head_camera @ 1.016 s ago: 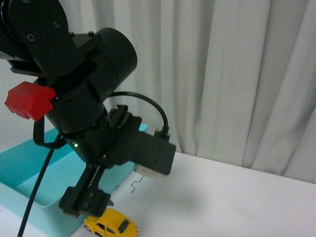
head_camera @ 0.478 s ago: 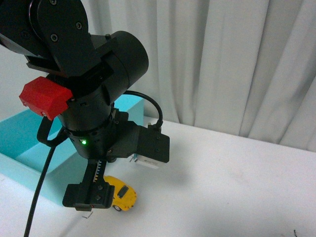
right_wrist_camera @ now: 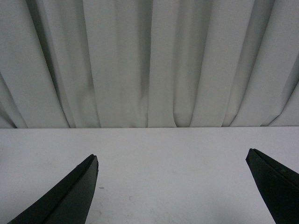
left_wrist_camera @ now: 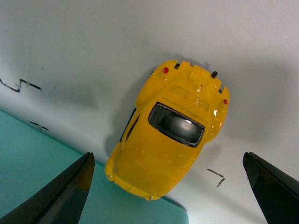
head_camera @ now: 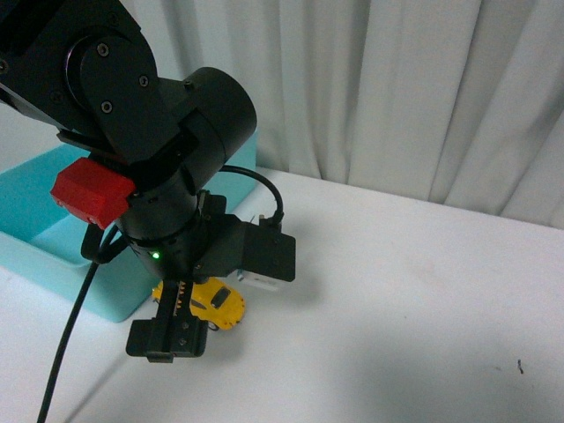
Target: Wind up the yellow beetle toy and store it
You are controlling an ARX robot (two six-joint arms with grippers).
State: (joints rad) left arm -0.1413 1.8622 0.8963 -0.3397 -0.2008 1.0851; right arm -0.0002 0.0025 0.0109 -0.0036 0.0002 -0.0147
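Alignment is what we weigh here. The yellow beetle toy (head_camera: 211, 302) stands on its wheels on the white surface (head_camera: 397, 291), just beside the outer wall of the teal bin (head_camera: 79, 282). In the left wrist view its blunt end comes right up to the bin's edge, and we cannot tell whether the two touch.

The left hand (left_wrist_camera: 167, 163) hangs directly above the toy with its fingers (left_wrist_camera: 79, 182) spread wide. One finger is on either side of the car and both are clear of its body. The toy therefore lies straight below the hand, between the fingertips, not off to one side.

Its long axis crosses the line joining the fingertips at a steep slant, not squarely. We judge that a closing grip would meet the rounded flanks slightly askew. A small twist of the wrist before lowering looks wise, since the glossy shell could squirm out. The finger nearer the bin also has little room.

The right hand (right_wrist_camera: 170, 163) is likewise spread wide and holds nothing. It faces the curtain (right_wrist_camera: 149, 60) over bare surface, with no toy in its view. We judge the left arm to be the nearer one.
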